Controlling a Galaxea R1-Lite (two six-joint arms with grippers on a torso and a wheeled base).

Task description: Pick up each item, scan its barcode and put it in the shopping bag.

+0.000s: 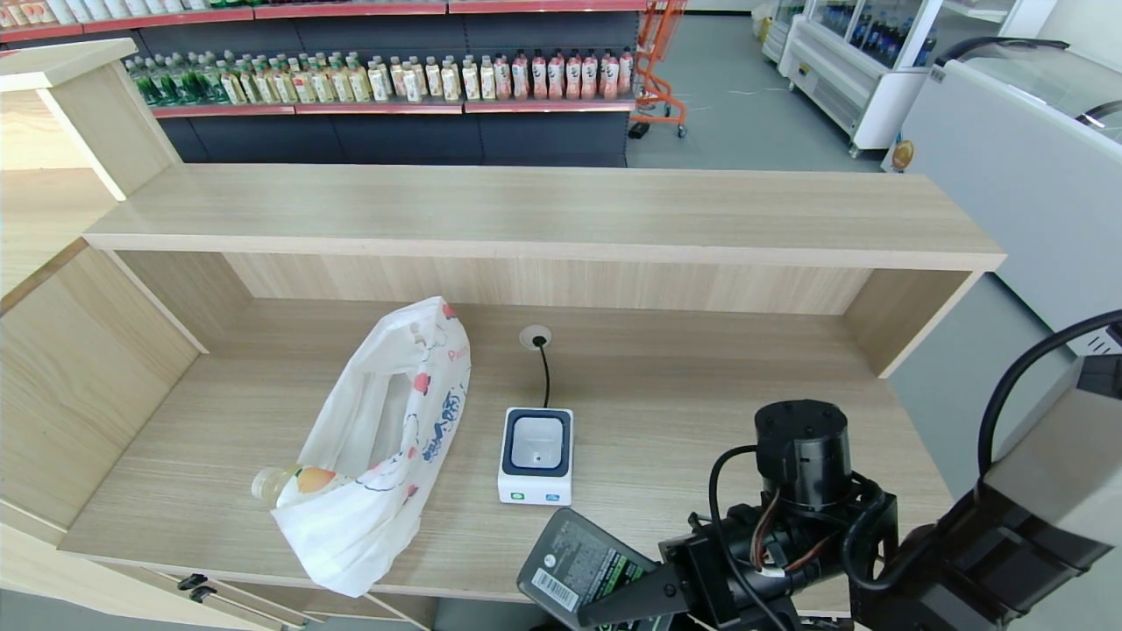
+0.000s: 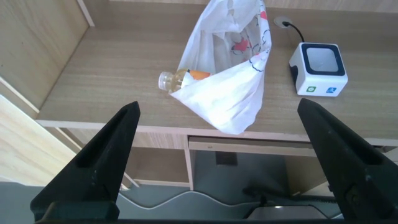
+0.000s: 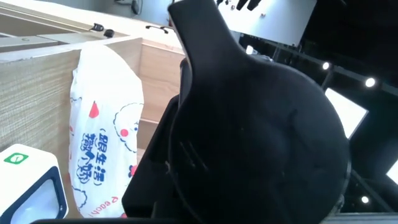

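A white printed shopping bag (image 1: 377,456) lies on the wooden counter (image 1: 701,394), and a bottle (image 1: 273,482) pokes neck-first out of its mouth. To the bag's right stands the white barcode scanner (image 1: 536,456), window up. My right gripper (image 1: 627,598) is at the counter's front edge, shut on a dark flat package (image 1: 578,561) with its barcode label facing up, just in front of the scanner. That package (image 3: 249,143) looms close in the right wrist view, with the bag (image 3: 106,143) and scanner (image 3: 25,186) behind. My left gripper (image 2: 219,107) hangs open and holds nothing, before the counter's front edge, facing the bag (image 2: 224,81).
A raised wooden ledge (image 1: 543,210) walls the counter at the back, with side panels left and right. The scanner's cable (image 1: 545,372) runs to a grommet behind it. Drawers (image 2: 249,149) sit under the front edge. Store shelves and freezers stand beyond.
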